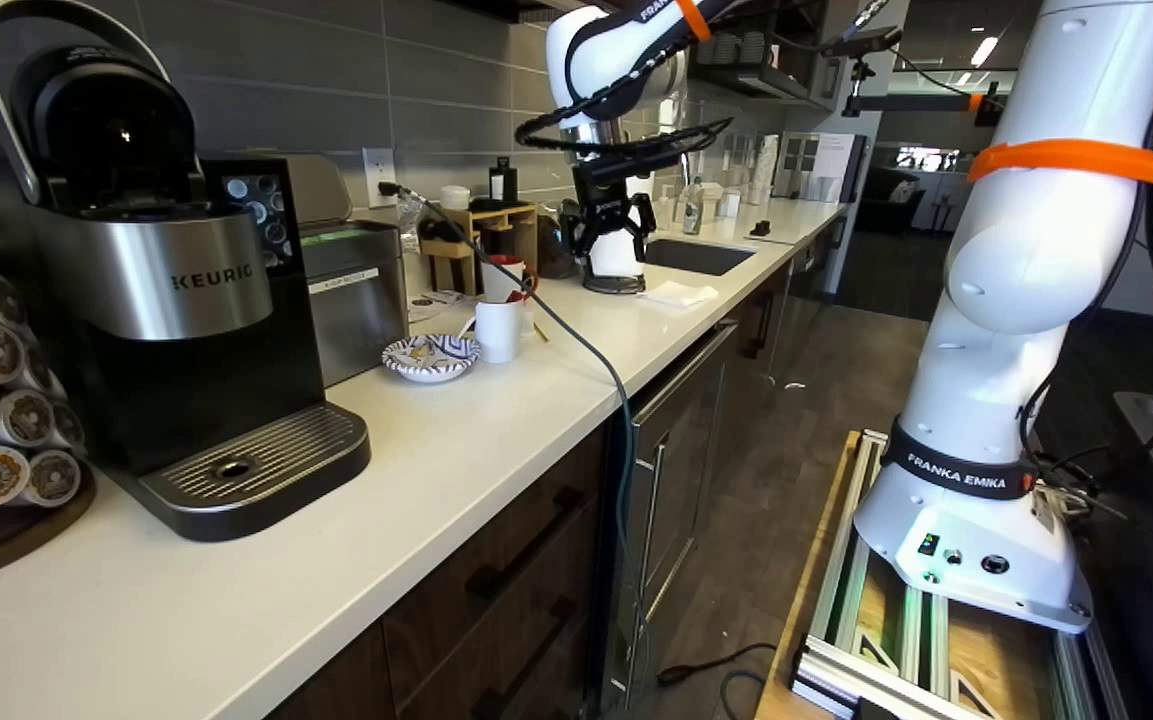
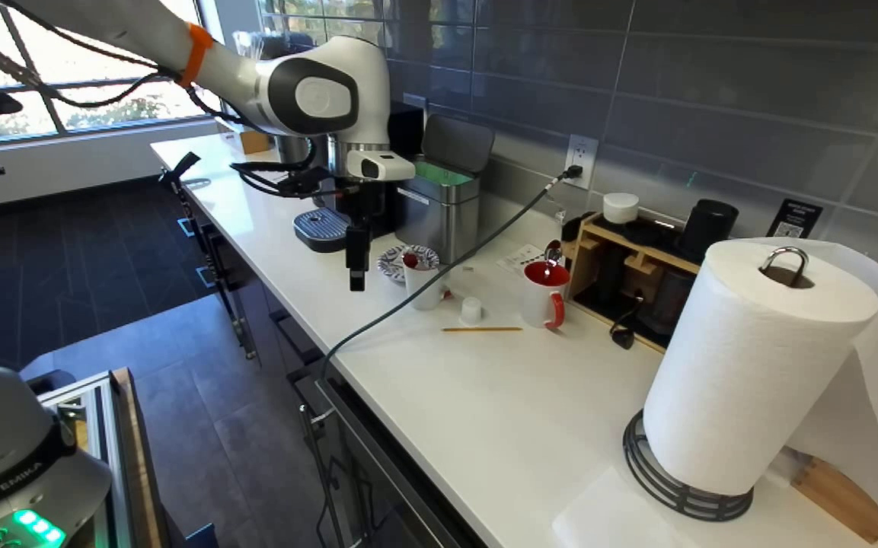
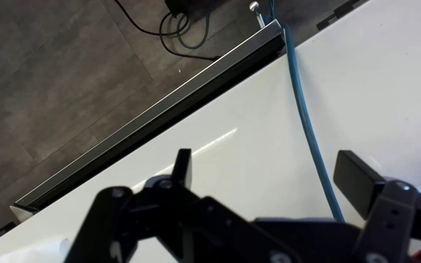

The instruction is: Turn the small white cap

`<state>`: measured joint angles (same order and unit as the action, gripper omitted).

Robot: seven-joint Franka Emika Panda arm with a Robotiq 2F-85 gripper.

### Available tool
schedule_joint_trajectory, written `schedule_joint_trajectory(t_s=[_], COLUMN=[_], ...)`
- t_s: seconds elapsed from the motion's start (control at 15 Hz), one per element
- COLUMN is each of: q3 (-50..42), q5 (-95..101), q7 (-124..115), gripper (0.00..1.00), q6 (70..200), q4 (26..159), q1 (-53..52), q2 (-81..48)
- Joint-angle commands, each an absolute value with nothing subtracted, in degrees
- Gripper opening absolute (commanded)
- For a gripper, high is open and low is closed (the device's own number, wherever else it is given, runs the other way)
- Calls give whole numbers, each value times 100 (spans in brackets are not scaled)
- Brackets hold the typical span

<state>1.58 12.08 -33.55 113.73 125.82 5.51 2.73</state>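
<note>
The small white cap (image 2: pixel 471 310), a squat, matt-looking cylinder, sits on the counter (image 2: pixel 484 411) in an exterior view, just right of the left mug (image 2: pixel 427 299) and just beyond a thin, yellowish pencil-like stick (image 2: pixel 482 329). The step in hand is probably the approach: the gripper (image 3: pixel 265 170) hangs over the counter well apart from the cap, its jaws spread wide with nothing in their grasp. It should cross high, because the rubbery-looking teal cable (image 3: pixel 308 126) slants from the wall outlet (image 2: pixel 583 152) to the counter's edge and shows between the fingers in the wrist view; descending there could snag it. Once above the cap, set the flat, blocky pads (image 3: pixel 356 182) on opposite sides of its round wall, clear of the left mug, then go straight down and squeeze gently, as something so small may skid. Whether "turn" means twist or flip is unclear; a centred grip would suit a twist, with the wrist rolling about the cap's own axis. Farther out, the white right mug (image 2: pixel 536 304) looks glazed and is lined in red; far left is a patterned, wavy-rimmed bowl (image 2: pixel 391 262). Near right, a soft, thick paper towel roll (image 2: pixel 755 373) leans slightly on a base of black wire rings (image 2: pixel 682 495).
</note>
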Motion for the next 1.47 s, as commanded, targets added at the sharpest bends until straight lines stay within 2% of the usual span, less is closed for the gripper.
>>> schedule_joint_trajectory(t_s=[0.0,0.4,0.73,0.93,1.4], q3=[52,-172,-482,-629,-817], q5=[1219,-402,-1596,-1854,-1559], q7=[-3370,-3361,-3423,-3518,-4027], gripper=[100,100,100,100,100], q6=[11358,11578,12369,13236,14034], q4=[12566,12082,11501,11243,11158], q1=[443,509,634,632,422], q2=[271,-586,-1335,-1614,-1931])
